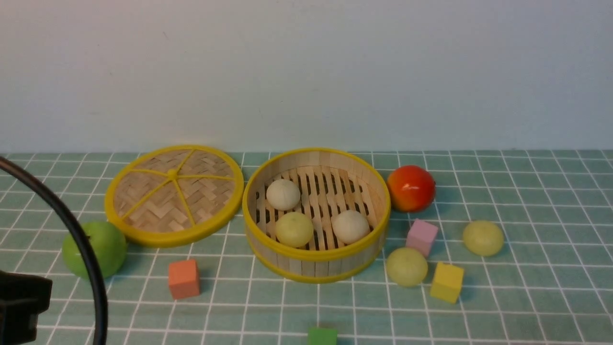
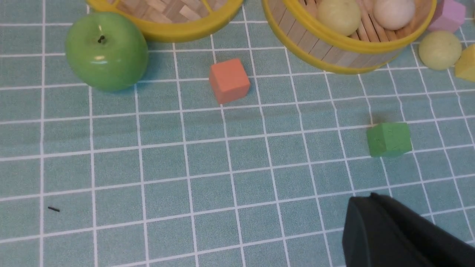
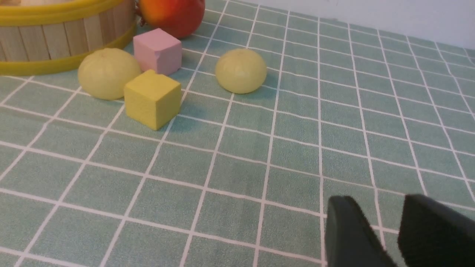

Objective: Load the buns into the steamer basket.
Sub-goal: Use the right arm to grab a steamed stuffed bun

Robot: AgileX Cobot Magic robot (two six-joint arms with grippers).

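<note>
The steamer basket point(image 1: 306, 266), a round bamboo tub with yellow rims and a slatted floor, stands upright at centre frame. It holds three round buns: a white bun point(image 1: 283, 194) at the back, a second white bun point(image 1: 350, 226) front right and a yellow-green bun point(image 1: 294, 229) front left. Outside, lower right, lie a near green bun point(image 1: 406, 267), just beside the basket, and a far green bun point(image 1: 482, 237).

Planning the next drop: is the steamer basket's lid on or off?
Off. The lid lies flat beside the steamer basket, on its left, and the basket's slatted floor is uncovered.
</note>
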